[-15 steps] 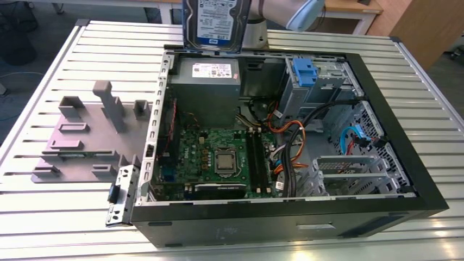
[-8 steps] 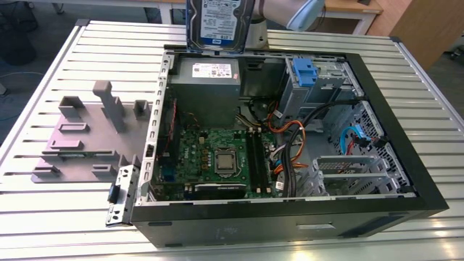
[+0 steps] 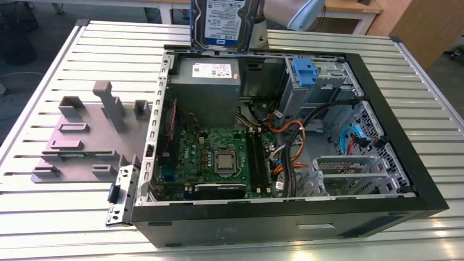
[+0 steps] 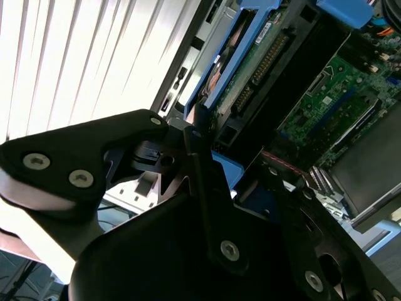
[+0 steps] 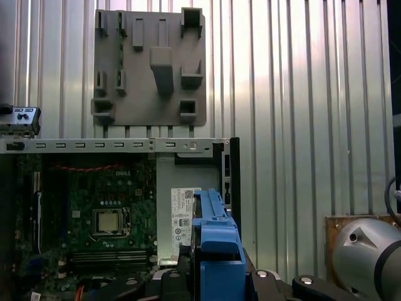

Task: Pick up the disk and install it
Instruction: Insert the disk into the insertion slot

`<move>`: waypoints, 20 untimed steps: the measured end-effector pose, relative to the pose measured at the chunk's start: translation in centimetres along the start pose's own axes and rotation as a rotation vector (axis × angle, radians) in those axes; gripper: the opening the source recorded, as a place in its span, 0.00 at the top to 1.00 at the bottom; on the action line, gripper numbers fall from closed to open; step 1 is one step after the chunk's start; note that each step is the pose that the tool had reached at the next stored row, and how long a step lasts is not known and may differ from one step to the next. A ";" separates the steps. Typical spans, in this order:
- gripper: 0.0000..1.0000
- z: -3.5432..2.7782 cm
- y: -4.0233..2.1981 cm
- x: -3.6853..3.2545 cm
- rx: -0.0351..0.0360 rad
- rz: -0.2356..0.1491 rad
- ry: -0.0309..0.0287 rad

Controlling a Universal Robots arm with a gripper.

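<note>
- We see a slatted metal bench (image 3: 58, 217), its ribs running across the exterior view.
- On it lies an open computer case (image 3: 275, 220).
- Just beside the case, on the exterior view's left, rests a grey plastic stand (image 3: 80, 147) with upright posts.

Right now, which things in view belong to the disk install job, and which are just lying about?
Job: the disk, raised above the case's far edge; open computer case; drive cage at the case's lower right, likely its slot.
Lying about: grey plastic stand; power-supply box, fitted inside the case; slatted table.
</note>
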State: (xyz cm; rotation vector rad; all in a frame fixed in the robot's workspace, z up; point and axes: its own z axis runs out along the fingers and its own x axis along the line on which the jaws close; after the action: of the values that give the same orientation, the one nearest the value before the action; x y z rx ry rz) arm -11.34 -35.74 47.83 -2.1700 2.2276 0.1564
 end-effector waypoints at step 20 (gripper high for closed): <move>0.63 -0.09 -1.64 -0.05 -0.0001 0.000 0.0001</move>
State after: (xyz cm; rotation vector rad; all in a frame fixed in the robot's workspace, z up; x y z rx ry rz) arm -9.70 -35.74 47.83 -2.1700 2.2277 0.1564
